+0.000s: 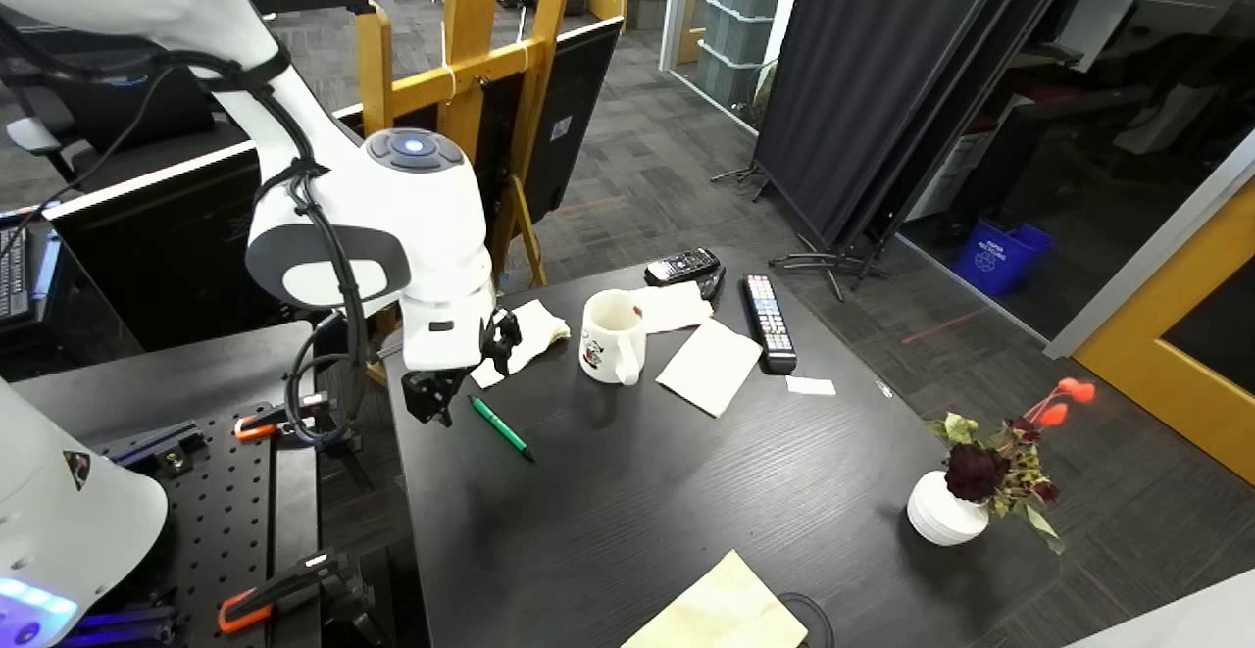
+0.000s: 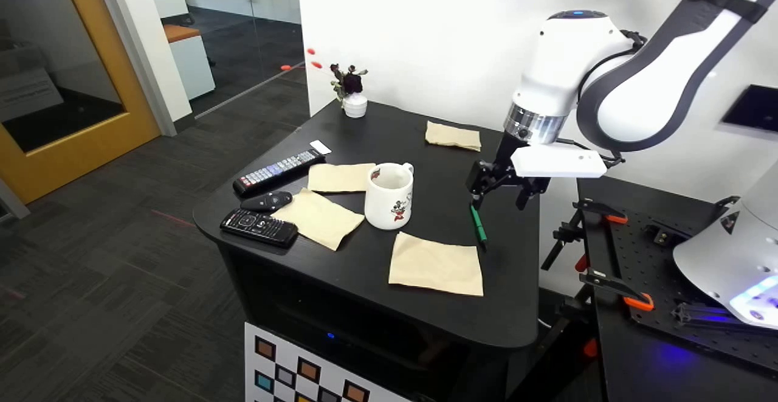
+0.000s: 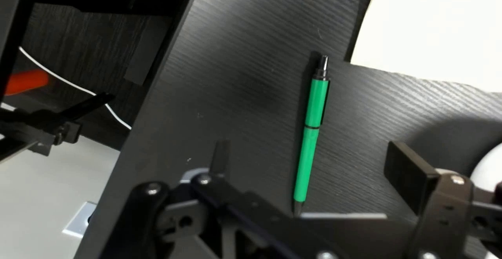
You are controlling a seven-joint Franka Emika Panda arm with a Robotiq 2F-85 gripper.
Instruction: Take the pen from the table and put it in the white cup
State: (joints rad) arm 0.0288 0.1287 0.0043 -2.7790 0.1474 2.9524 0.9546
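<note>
I found the pen lying on the desk, with the cup upright near by and not touching it. The jaws hung above the pen, spread wide, and held nothing. In the wrist view the pen's long axis ran in line with the gap, roughly square to the closing direction, writing tip at the jaws' end. In my judgement little turning was called for, chiefly descent; the remaining height was about a hand's breadth.
</note>
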